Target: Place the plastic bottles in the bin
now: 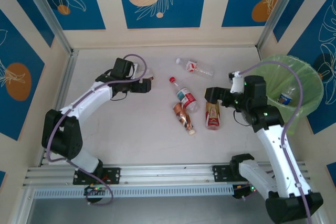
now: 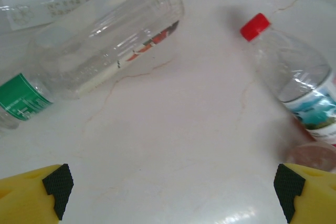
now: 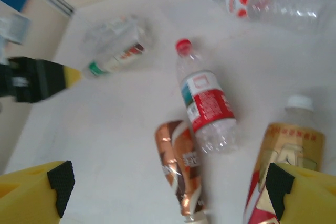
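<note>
Over by the right wall, the bin (image 1: pixel 310 85) is standing with its green liner open, and a blue-labelled bottle (image 1: pixel 286 97) is lying inside it. Six more bottles are lying on their sides on the table (image 1: pixel 131 140).

The right gripper (image 1: pixel 212 99) is hanging high over the middle group with its jaws spread wide, gripping nothing. From its wrist camera, the right finger (image 3: pixel 294 192) is sitting over the lower part of the gold bottle (image 3: pixel 289 140), though it is not touching. The brown bottle (image 3: pixel 178 166) is lying between the two fingers. The red-cap bottle (image 3: pixel 205 103) is lying just beyond that, its cap pointing away from the arms. The far bottle (image 3: pixel 268 1), with a white cap and a red-and-white label, is lying well apart from that group, near the back wall.

The left gripper (image 1: pixel 146 85) is hovering above bare table with its jaws fully apart and holding nothing. A crushed green-label bottle (image 2: pixel 115 35) is lying just ahead of it to the left, while the red-cap bottle is showing ahead to its right.
</note>
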